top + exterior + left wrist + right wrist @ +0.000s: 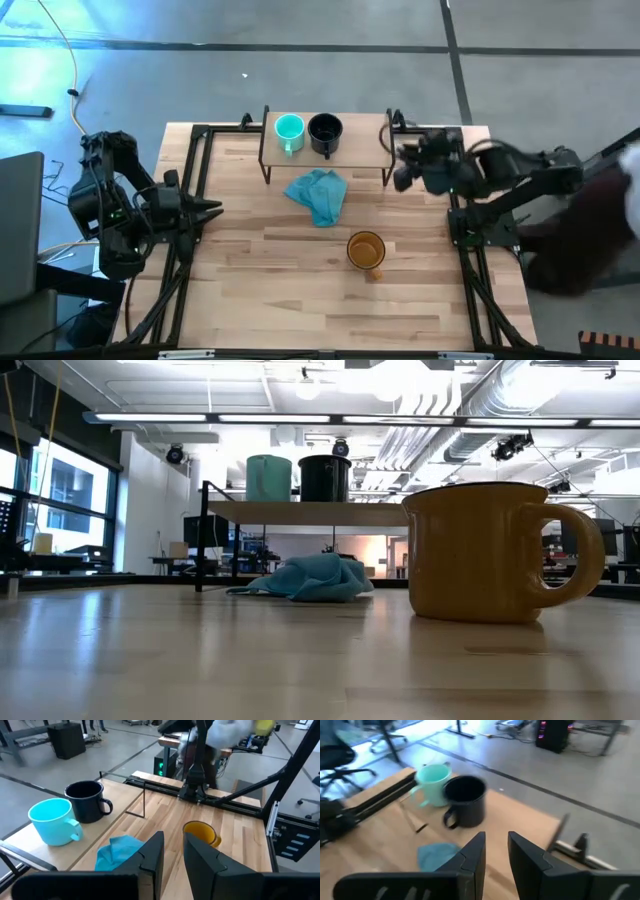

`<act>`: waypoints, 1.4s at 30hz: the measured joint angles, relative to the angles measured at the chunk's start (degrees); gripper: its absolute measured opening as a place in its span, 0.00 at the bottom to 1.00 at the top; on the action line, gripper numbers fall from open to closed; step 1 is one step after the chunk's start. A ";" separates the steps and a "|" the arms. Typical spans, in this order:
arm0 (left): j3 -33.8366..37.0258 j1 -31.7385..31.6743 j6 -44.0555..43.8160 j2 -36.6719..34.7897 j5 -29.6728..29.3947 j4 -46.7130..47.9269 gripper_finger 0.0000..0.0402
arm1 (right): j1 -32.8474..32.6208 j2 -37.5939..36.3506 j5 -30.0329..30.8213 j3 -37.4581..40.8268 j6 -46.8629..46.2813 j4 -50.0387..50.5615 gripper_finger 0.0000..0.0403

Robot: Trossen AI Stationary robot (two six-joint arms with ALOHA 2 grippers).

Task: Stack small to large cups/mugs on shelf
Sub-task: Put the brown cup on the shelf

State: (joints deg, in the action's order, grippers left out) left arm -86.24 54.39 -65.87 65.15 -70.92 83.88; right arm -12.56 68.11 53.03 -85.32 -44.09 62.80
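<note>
The teal mug (289,130) and the black mug (325,131) stand side by side on the left half of the shelf (362,150), at the table's far edge. Both show again in the low view, teal mug (268,477) and black mug (325,477). The amber mug (366,250) stands upright on the tabletop, right of centre and nearer the front; it looms large in the low view (480,550). My right gripper (397,168) hovers by the shelf's right end, open and empty (496,851). My left gripper (212,210) waits at the table's left side, open (173,854).
A blue-teal cloth (318,195) lies crumpled on the table just in front of the shelf. The right half of the shelf board is bare. Black frame rails (190,190) run along both sides of the table. A person's sleeve (628,160) shows at the right edge.
</note>
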 joint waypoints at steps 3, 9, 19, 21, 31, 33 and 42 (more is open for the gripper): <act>0.00 0.02 -0.06 1.36 -0.47 -0.08 0.16 | -3.36 -2.61 0.30 8.56 0.08 -8.97 0.18; 0.00 0.02 -0.49 5.07 -1.73 -0.19 0.16 | -9.87 -5.83 1.88 22.71 4.29 -29.52 0.18; 0.02 2.58 -0.80 8.08 -6.03 -1.23 0.16 | -20.41 -6.60 4.23 38.33 23.22 -66.99 0.18; 0.02 3.95 -1.63 8.23 -8.92 -1.14 0.16 | -22.71 -6.60 5.48 41.03 26.56 -74.45 0.17; 5.64 9.03 -10.64 8.13 -13.82 -1.16 0.16 | -33.18 -4.66 11.31 49.73 31.05 -95.99 0.15; 7.46 8.98 -13.49 8.13 -13.77 -1.18 0.16 | -34.51 -3.54 12.04 49.73 30.63 -96.83 0.15; 11.34 8.98 -20.11 8.13 -13.75 -1.33 0.16 | -38.32 3.13 12.83 49.73 22.17 -96.49 0.15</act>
State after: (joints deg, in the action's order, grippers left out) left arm -74.89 63.37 -85.98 73.28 -84.66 82.54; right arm -50.88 71.24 65.87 -35.59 -21.92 -33.68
